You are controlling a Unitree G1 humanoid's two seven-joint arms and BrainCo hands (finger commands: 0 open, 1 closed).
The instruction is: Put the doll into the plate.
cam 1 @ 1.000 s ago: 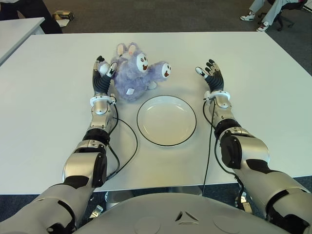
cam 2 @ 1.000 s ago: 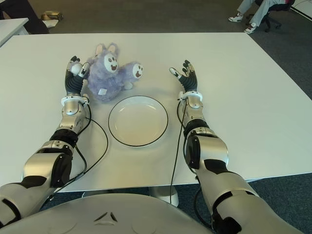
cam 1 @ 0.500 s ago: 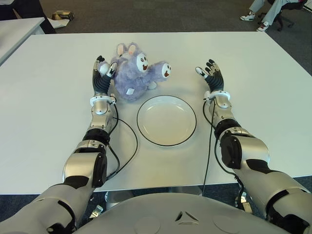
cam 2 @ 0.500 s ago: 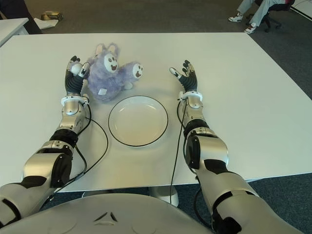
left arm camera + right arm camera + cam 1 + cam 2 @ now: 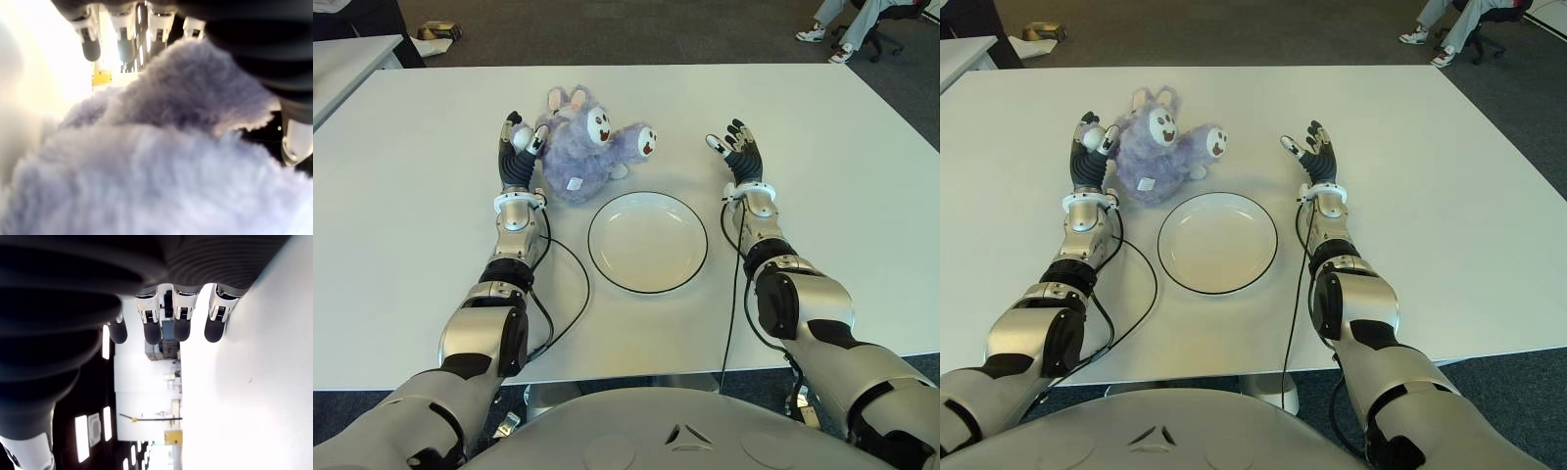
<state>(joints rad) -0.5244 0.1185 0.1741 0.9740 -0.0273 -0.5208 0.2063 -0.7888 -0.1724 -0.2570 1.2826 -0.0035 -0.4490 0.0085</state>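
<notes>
Doll [image 5: 579, 147] lies beyond and slightly left of plate [image 5: 647, 241]; left hand [image 5: 518, 152] is pressed against it, fingers extended, nothing gripped, ready for scooping. Right hand [image 5: 737, 152] is held open, empty.

The left wrist view is almost filled by blurred purple fur of the doll [image 5: 146, 161], so its face and shape cannot be read there. In the eye views the left hand [image 5: 517, 147] covers the doll's side at 9 o'clock; if the fingers press the fur is unclear. A seated person [image 5: 847, 20] at 1 o'clock is cut by the top edge. A small object on the floor [image 5: 438, 31] at 11 o'clock is too small to name.
</notes>
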